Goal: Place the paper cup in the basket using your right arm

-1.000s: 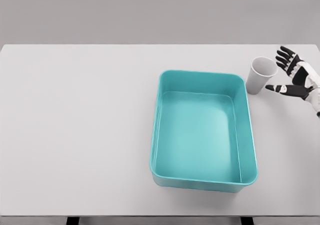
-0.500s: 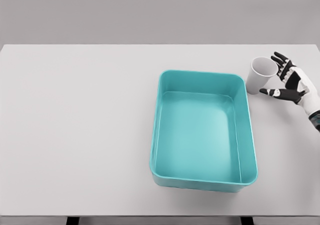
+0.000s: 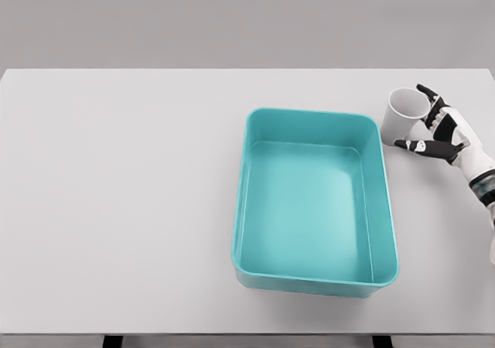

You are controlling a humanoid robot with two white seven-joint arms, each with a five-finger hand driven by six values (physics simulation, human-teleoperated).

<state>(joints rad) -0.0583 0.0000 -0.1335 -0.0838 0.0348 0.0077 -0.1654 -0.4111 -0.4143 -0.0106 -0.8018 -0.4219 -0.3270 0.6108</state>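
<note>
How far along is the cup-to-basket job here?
Done: nothing in the rectangular teal plastic basket. In hand: the right hand is at the white paper cup, fingers around its side, grip not clearly closed. Left: close, lift, carry over the rim, release. The cup stands on the table, right of the basket.

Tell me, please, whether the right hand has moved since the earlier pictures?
Yes. The right hand has moved left toward the paper cup, closing the gap; its fingers now reach the cup, which stands where it was beside the basket.
</note>
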